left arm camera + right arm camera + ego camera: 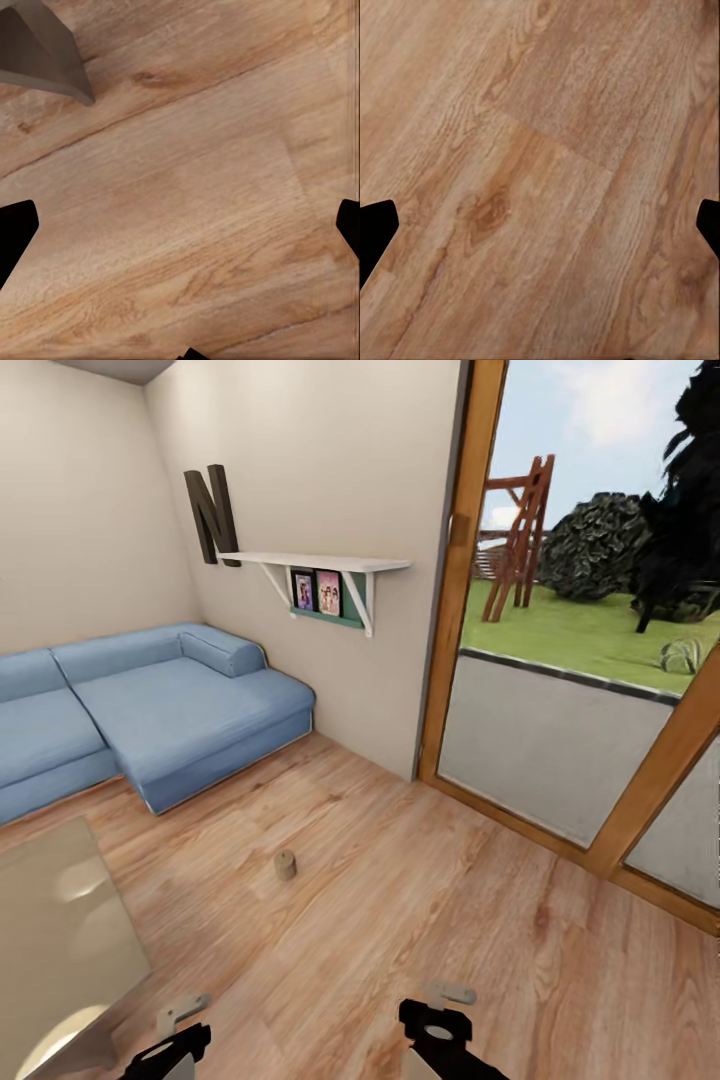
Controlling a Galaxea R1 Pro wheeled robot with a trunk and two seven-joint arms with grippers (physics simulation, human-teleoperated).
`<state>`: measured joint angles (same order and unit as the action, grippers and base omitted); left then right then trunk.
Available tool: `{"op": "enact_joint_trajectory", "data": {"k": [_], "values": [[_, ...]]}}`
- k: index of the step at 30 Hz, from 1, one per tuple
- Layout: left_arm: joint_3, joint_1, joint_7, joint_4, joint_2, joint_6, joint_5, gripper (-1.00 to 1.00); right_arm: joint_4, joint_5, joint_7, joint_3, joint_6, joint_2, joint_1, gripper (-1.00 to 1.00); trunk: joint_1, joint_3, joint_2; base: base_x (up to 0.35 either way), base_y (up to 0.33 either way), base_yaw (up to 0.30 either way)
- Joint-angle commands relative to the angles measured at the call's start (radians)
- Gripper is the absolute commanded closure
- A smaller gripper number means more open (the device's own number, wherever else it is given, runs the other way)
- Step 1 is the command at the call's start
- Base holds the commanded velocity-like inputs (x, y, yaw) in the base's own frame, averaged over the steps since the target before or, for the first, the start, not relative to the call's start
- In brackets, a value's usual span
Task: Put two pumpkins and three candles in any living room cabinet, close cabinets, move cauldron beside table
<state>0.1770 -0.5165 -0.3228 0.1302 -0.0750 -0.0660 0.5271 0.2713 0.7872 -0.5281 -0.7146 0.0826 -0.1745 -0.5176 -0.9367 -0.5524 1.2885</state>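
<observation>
One candle (286,865), a short tan cylinder, stands upright on the wood floor in the middle of the head view. The table (55,935) with its glossy grey top fills the lower left corner, and one of its corners (45,52) appears in the left wrist view. My left gripper (180,1028) hangs low beside the table's near corner, well short of the candle. Its fingers (15,232) are spread wide over bare floor, so it is open. My right gripper (445,1012) is open too, fingers (375,236) apart above the planks. The pumpkins, cabinet and cauldron are out of view.
A blue corner sofa (150,710) lines the far left wall. A white wall shelf (320,563) with photo frames and a dark letter N (212,512) hang above it. A wood-framed glass door (590,710) spans the right side. Wood floor (420,900) stretches between.
</observation>
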Motion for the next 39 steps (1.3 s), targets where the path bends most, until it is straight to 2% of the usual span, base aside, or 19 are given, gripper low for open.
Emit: {"op": "enact_joint_trajectory", "data": {"k": [1, 4, 8, 29, 39], "values": [[0.009, 0.0, -0.004, 0.0, 0.0, -0.003, 0.01, -1.0, -0.014, 0.01, -0.011, -0.006, 0.006, 0.0, -0.001, -1.0, 0.0, -0.001, 0.0, 0.098, -0.284, 0.0], [0.009, 0.0, -0.004, 0.0, 0.0, -0.003, 0.01, -1.0, -0.069, 0.009, -0.034, -0.006, 0.011, 0.0, -0.001, -1.0, 0.0, -0.001, 0.0, 0.138, -0.256, 0.0], [0.009, 0.0, -0.004, 0.0, 0.0, -0.003, 0.01, -1.0, -0.092, 0.01, -0.049, -0.003, 0.013, 0.0, -0.001, -1.0, 0.0, -0.001, 0.0, 0.259, -0.097, 0.0], [0.009, 0.001, -0.004, 0.0, 0.0, -0.003, 0.01, -1.0, -0.078, 0.002, -0.049, -0.008, 0.051, 0.0, -0.001, -1.0, 0.0, -0.001, 0.0, 0.328, -0.006, 0.0], [0.009, 0.001, -0.004, 0.0, 0.0, -0.003, 0.01, -1.0, -0.078, -0.003, -0.05, -0.009, 0.051, 0.0, -0.001, -1.0, 0.0, -0.001, 0.0, 0.303, -0.15, 0.0]]}}
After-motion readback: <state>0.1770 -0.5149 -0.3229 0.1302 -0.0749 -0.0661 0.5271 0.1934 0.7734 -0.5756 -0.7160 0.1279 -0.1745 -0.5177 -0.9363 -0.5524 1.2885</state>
